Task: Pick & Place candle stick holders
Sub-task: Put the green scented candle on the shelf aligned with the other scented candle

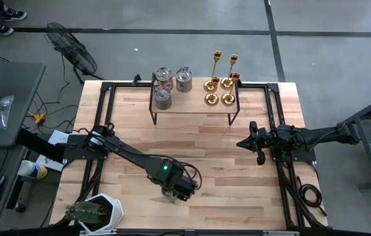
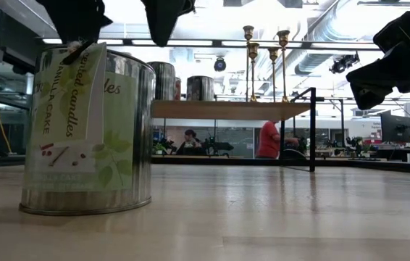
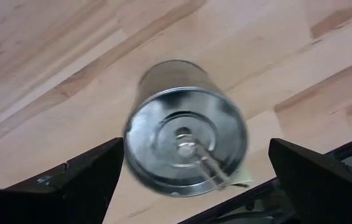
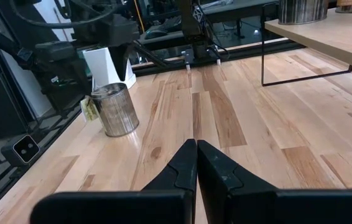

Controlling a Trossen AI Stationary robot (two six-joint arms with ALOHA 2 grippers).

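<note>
Below my spread-apart gripper (image 3: 191,186) fingers stands a silver holder (image 3: 185,127) on the table (image 3: 70,56), paper tag (image 3: 241,177) at its five o'clock.

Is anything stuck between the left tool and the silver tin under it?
No, nothing visible. The left tool hangs open right above the silver tin, which stands alone on the bare wooden table. Only the tin's paper tag sticks up beside it.
</note>
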